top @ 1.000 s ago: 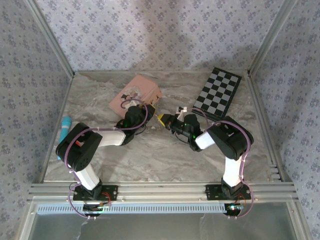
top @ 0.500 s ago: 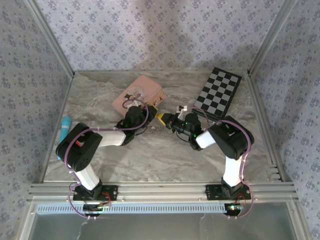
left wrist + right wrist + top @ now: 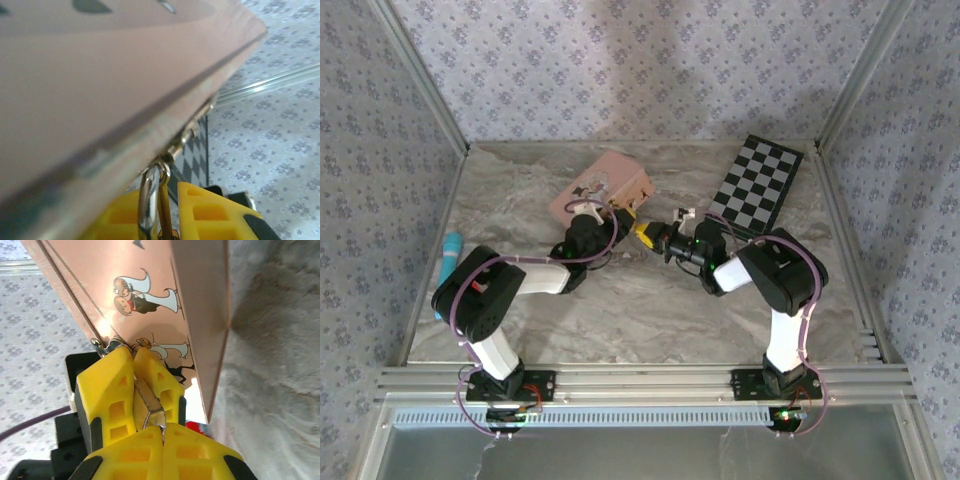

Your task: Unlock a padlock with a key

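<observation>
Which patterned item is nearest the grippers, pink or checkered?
The pink box: left gripper and right gripper meet at its corner; the checkerboard lies apart.

Glossy metal padlock (image 3: 149, 200), smooth pink box (image 3: 100, 90), matt yellow plastic end effector fingers (image 3: 210, 210).

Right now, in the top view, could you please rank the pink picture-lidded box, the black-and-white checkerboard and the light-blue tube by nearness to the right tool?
1. Pink picture-lidded box, just back-left of the right tool.
2. Black-and-white checkerboard, back right.
3. Light-blue tube, left edge.

Lilac floral walls (image 3: 640, 70) around a grey marbled tabletop (image 3: 620, 310)
</observation>
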You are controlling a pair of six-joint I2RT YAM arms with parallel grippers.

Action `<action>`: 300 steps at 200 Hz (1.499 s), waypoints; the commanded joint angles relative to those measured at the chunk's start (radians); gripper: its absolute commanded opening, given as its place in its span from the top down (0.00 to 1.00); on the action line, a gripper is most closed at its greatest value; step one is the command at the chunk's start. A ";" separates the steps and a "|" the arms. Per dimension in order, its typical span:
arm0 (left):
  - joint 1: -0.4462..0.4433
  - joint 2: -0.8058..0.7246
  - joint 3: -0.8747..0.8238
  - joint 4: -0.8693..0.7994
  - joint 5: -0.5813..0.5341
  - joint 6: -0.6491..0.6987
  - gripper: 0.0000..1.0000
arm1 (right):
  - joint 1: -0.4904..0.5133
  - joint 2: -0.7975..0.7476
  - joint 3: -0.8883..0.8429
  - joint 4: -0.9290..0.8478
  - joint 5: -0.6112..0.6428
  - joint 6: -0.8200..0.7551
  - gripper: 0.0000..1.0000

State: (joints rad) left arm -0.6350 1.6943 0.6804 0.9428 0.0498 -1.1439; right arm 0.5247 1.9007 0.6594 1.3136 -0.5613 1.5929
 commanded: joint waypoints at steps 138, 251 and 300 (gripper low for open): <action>-0.021 0.144 0.010 0.460 0.276 0.150 1.00 | -0.118 -0.053 0.146 0.079 0.048 0.610 1.00; -0.026 -0.059 0.093 -0.186 -0.083 0.016 1.00 | -0.116 -0.063 0.074 0.009 0.001 0.129 0.73; -0.029 -0.069 0.126 -0.273 -0.130 -0.011 1.00 | -0.092 -0.153 0.000 -0.161 -0.006 -0.108 0.64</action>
State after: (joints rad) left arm -0.6678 1.6768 0.7486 0.6914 -0.0280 -1.1278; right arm 0.4145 1.8275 0.6933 1.2705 -0.5755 1.6791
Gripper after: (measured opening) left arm 0.144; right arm 0.356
